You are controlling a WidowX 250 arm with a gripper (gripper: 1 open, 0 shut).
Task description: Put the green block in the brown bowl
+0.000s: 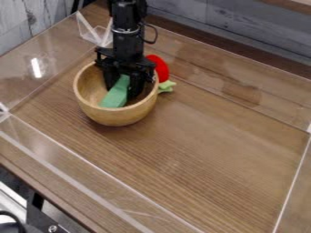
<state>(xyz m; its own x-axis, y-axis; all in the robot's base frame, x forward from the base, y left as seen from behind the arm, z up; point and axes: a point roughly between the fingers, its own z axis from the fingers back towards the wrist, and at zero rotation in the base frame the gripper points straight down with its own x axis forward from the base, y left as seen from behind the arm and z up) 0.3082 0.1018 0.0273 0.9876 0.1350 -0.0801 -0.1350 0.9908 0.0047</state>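
Note:
The brown bowl [91, 103] is a round pale wooden bowl at the left of the table. Inside it the green block [116, 95] leans tilted, its lower end on the bowl's floor and its upper end up between the fingers. My gripper [125, 80] reaches straight down into the bowl from the black arm above and is shut on the block's upper end. Its dark fingers hide the top of the block.
A red rounded object with a small green leaf [159, 71] lies just behind the bowl on the right. Clear plastic walls [31, 64] ring the wooden table [206, 155], and a grey plank wall stands at the back.

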